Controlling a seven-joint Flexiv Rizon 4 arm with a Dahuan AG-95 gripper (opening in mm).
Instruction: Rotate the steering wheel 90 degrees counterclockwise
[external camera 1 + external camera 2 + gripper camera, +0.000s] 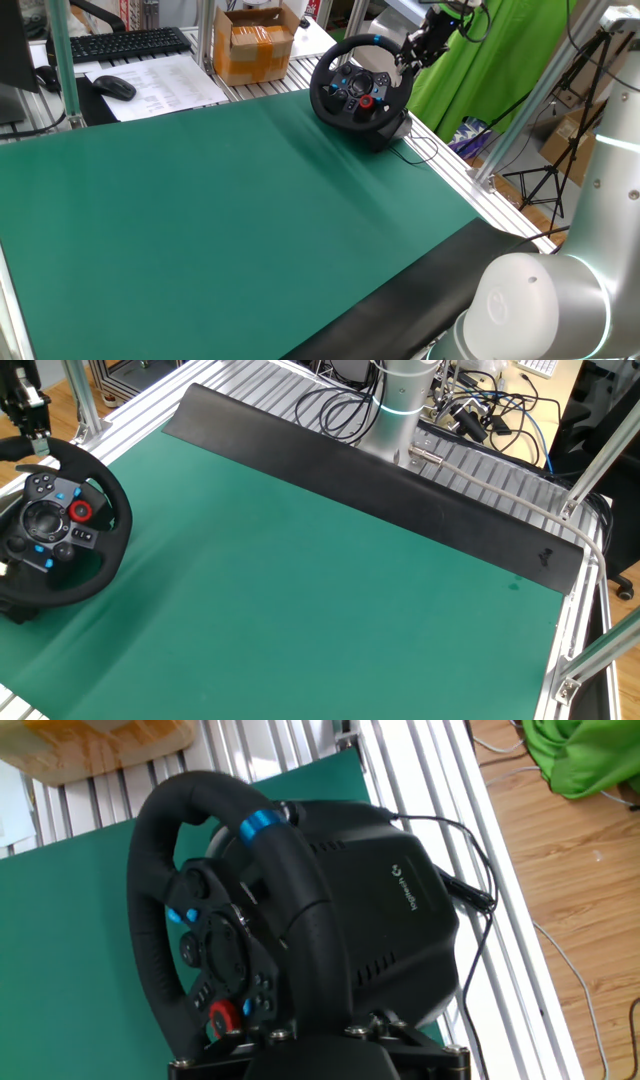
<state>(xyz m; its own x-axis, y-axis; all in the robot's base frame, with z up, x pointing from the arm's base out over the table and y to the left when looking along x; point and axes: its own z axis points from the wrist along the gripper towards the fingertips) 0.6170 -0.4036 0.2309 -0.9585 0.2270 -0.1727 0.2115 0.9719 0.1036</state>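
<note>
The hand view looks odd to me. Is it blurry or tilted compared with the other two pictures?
Hand view: sharp, but the wheel appears tipped sideways and very close. One fixed view: evenly lit, a blurred arm at the corner. The other fixed view: clear, soft shadows.

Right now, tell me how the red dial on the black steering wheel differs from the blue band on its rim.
The red dial is round and sits low on the steering wheel hub; the blue band wraps the rim at its top. The dial sits among buttons; the band stands alone. Both are small colour accents.
</note>
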